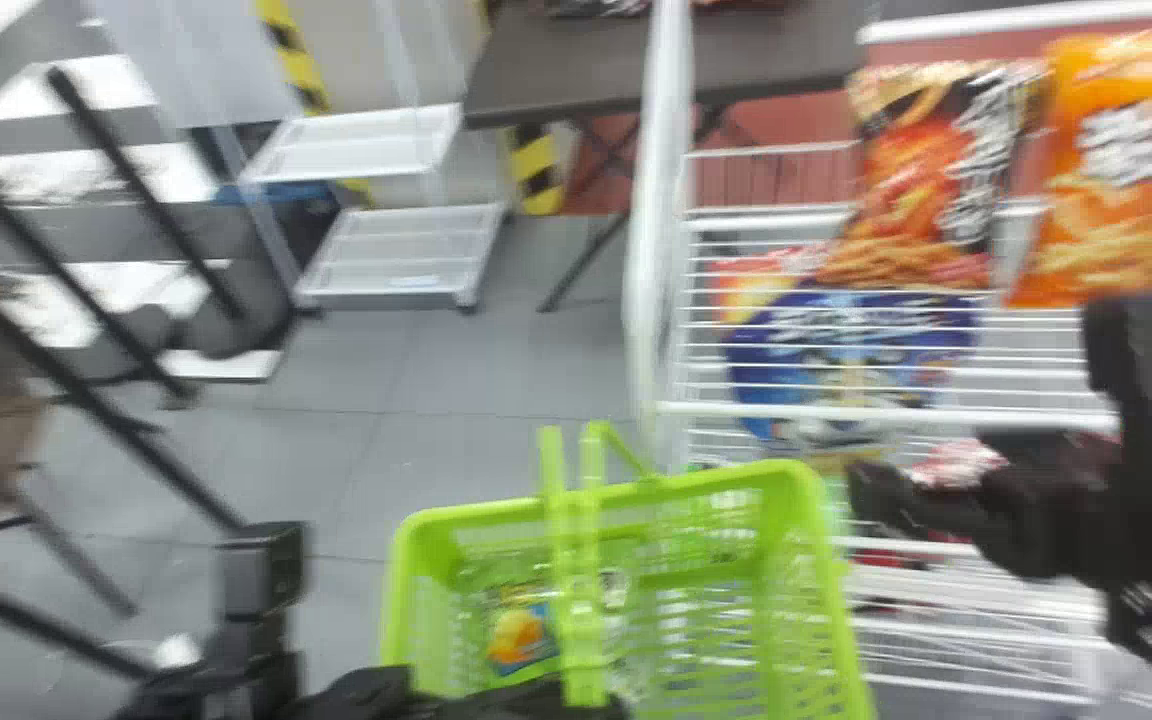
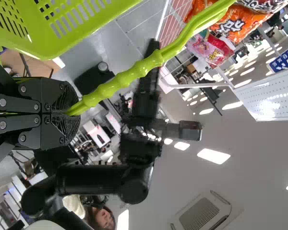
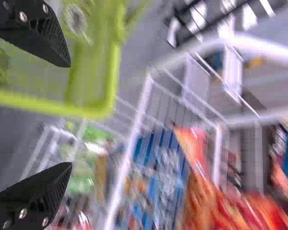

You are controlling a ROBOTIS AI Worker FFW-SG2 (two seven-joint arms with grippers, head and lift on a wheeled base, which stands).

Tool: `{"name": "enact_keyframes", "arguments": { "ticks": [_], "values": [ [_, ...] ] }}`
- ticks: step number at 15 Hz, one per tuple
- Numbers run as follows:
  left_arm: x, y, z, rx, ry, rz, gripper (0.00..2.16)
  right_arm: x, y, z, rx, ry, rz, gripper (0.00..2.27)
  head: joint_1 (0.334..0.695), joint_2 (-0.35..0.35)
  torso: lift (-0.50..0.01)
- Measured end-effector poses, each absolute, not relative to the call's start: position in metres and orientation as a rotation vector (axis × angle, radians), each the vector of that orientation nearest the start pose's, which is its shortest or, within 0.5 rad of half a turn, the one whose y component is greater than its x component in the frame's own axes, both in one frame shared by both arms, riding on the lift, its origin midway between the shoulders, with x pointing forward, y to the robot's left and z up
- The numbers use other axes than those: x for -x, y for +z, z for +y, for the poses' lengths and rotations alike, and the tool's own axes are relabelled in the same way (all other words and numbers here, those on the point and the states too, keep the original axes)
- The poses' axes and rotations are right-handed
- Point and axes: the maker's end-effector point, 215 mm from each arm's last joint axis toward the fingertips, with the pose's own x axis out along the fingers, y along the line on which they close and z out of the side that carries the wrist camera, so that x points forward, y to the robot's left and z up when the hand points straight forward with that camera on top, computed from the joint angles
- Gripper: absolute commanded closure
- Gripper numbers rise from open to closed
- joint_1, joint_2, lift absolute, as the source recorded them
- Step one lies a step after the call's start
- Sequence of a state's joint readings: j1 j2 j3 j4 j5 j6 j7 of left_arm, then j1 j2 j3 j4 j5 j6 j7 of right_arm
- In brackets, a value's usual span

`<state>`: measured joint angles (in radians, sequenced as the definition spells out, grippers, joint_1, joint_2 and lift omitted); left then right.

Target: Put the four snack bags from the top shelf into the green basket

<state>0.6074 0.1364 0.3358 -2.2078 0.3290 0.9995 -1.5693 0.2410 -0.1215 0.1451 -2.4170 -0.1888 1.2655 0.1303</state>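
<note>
Reach geometry: on the top shelf (image 1: 896, 412), the red-and-black snack bag (image 1: 921, 185) and orange snack bag (image 1: 1121, 170) lie ahead of the right gripper (image 3: 70, 115), which we judge the nearer; its fingers are parted, empty. Our left gripper (image 2: 76, 113) clasps the green basket's handle (image 2: 134, 72).

Shop-like space, snack-filled wire shelves (image 1: 896, 412)

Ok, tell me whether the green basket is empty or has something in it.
Not empty: in the head view a package with orange and blue print shows inside the green basket, toward its left end.
</note>
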Motion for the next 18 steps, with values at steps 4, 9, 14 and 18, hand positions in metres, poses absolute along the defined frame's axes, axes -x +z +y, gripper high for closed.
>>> {"name": "enact_keyframes", "arguments": {
  "ticks": [4,9,14,18],
  "values": [
    [-0.204,-0.348,0.134,0.786,-1.300,0.613,2.15,-0.530,-0.354,-0.158,0.001,0.271,0.439,0.04,0.695,-0.037,-0.004],
    [-0.204,-0.348,0.133,0.789,-1.297,0.614,2.15,-0.617,-0.371,-0.140,0.026,0.261,0.352,0.05,0.695,-0.018,-0.004],
    [-0.205,-0.353,0.134,0.798,-1.300,0.623,2.15,-0.663,-0.405,-0.130,0.089,0.236,0.395,0.69,0.695,0.004,-0.004],
    [-0.206,-0.356,0.136,0.803,-1.303,0.628,2.15,-0.661,-0.420,-0.128,0.092,0.216,0.428,2.23,0.695,0.011,-0.004]
  ]
}}
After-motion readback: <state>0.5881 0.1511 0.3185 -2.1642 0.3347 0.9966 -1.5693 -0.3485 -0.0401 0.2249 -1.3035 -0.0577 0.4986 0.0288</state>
